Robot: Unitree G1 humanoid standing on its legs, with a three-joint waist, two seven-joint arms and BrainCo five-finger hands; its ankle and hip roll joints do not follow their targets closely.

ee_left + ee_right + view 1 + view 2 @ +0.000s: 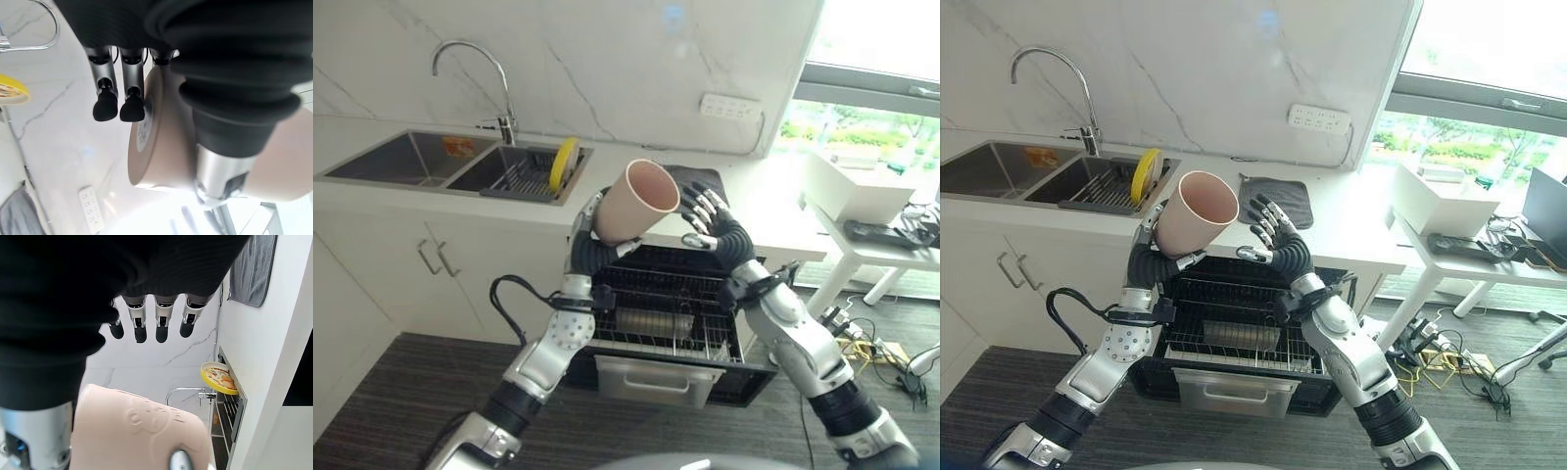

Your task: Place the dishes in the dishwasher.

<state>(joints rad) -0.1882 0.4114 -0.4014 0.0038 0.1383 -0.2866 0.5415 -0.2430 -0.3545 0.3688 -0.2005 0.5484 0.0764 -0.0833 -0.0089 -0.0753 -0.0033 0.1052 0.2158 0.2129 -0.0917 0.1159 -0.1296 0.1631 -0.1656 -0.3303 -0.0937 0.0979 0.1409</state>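
Fingers of my left hand (590,227) curl round the pink cup (634,201) — it sits tilted in the air, mouth toward one o'clock, above the open dishwasher (668,323). My right hand (707,217) hangs just beside the cup at three o'clock, fingers spread and holding nothing. At ten o'clock, well apart on the surface (764,217), a yellow plate (564,163) stands upright in the sink (514,171) — a grey mat (1280,201) lies behind the cup.
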